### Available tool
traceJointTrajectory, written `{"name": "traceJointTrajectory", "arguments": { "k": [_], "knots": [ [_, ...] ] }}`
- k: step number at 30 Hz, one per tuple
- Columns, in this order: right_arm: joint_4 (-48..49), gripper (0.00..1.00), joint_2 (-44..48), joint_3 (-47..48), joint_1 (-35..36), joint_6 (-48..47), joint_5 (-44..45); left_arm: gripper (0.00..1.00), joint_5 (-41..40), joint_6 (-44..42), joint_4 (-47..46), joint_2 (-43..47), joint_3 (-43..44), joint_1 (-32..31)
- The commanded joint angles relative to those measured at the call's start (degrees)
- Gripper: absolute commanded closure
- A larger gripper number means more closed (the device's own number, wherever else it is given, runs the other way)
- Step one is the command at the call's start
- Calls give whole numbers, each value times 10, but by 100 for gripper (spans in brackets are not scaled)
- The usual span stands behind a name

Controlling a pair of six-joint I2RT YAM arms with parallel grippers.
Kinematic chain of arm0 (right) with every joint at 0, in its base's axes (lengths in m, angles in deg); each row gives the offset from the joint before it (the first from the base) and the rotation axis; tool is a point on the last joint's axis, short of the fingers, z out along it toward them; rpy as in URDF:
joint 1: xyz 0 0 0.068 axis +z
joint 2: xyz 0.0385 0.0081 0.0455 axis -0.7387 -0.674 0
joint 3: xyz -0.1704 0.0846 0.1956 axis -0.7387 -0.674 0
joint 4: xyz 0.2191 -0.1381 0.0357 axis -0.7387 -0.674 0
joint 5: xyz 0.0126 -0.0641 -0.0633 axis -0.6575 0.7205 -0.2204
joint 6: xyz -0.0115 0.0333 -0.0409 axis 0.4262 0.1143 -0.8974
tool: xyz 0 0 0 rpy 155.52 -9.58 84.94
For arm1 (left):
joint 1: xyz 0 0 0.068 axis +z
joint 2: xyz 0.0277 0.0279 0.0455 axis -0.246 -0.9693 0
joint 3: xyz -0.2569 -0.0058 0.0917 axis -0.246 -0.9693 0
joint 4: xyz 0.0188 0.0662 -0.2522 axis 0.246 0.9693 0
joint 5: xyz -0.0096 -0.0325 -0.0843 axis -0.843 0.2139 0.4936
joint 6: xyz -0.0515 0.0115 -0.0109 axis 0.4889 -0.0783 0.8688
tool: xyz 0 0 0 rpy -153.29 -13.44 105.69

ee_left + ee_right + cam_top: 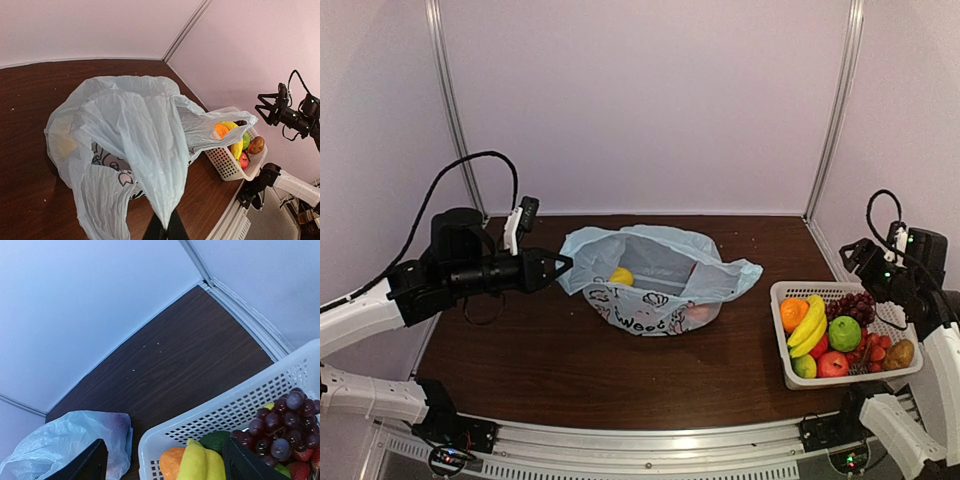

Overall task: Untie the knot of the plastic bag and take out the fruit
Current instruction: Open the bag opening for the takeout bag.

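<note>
The light blue plastic bag (655, 275) lies mid-table with its mouth gaping; no knot shows. Inside it I see a yellow lemon (621, 276) and an orange fruit (698, 313). My left gripper (560, 265) is shut on the bag's left edge, pinching a stretched fold of the plastic bag (135, 135) between its fingertips (159, 231). My right gripper (855, 255) hangs open above the white basket (782, 290), apart from the bag. In the right wrist view its fingers (92, 464) straddle a banana (200, 462), an orange (170, 462) and grapes (280, 427).
The white mesh basket (200, 420) stands at the right table edge, filled with banana, orange, green apple, grapes, red fruit and a brown fruit (898, 354). The basket (225, 165) sits just right of the bag's free flap. Booth walls close the back and sides.
</note>
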Motion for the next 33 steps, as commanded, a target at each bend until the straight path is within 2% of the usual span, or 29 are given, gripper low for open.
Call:
{"name": "traceJointTrajectory", "arguments": {
  "k": [1,7,13,17,20,23,27,33],
  "knots": [
    [56,20,-36,47,79,-41,-57,100,17,9,-36,3,2,4],
    [52,24,-134,118,337,-60,99,100,16,10,-31,0,3,7],
    [132,25,-210,182,506,-70,136,100,-3,20,-17,-7,-1,9],
    [141,31,-287,233,629,-104,198,100,-15,26,-14,-8,-2,10],
    [161,38,-338,253,682,-108,215,100,-18,28,-14,-7,-2,11],
    [194,40,-374,255,715,-103,222,100,-17,29,-12,-8,-1,12],
    [212,43,-425,263,739,-92,231,100,-18,30,-6,-7,-2,12],
    [178,49,-511,304,745,-69,322,100,-22,34,-6,2,-2,12]
  ]
}}
